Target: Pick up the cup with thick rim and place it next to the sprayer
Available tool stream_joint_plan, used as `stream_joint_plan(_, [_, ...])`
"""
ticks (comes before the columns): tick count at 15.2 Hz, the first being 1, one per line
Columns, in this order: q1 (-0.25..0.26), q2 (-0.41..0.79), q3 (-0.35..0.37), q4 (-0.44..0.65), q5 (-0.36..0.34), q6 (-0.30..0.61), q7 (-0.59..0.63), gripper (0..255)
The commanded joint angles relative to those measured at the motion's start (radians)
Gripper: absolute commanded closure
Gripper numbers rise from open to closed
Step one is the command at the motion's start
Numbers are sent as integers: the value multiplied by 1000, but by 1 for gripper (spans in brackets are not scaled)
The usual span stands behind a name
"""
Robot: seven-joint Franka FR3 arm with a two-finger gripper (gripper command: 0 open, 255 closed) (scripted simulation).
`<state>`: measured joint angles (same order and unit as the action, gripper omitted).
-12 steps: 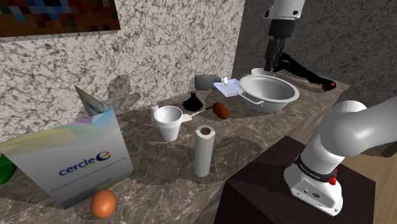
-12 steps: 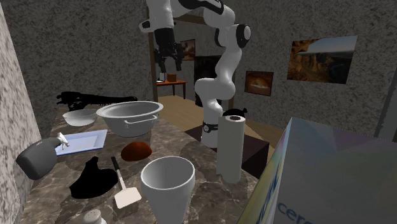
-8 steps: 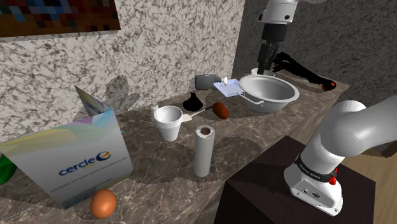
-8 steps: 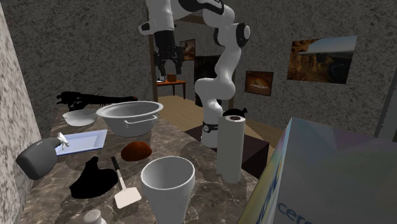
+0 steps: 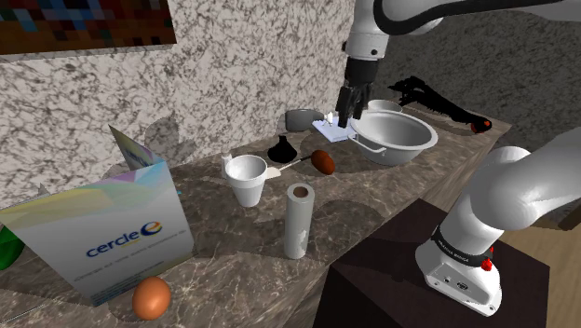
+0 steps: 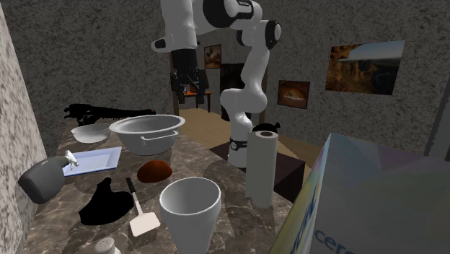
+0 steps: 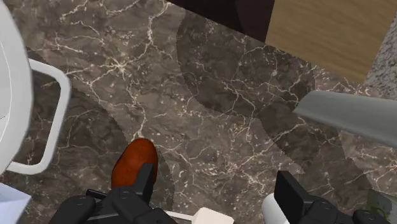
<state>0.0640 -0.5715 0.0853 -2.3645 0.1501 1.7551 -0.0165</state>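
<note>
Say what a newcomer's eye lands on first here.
The black gripper, open, hanging above the marbled counter beside the big pale bowl. Then the colourful cercle box at the shoulder view's lower left, and the white cup mid-counter.

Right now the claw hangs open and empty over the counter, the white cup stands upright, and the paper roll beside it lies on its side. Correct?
Not quite: the paper roll stands upright, as the shoulder view shows. The rest holds: the claw hangs open and empty over the counter, and the white cup stands upright.
</note>
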Motion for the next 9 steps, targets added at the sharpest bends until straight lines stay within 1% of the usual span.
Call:
stream_joint_plan(1, [11,60,36,17,14,59,39,0])
stream_joint_plan(5, [24,179,92,51,19,168,103,0])
stream_joint_plan(9, [33,310,143,107,4,265,172,0])
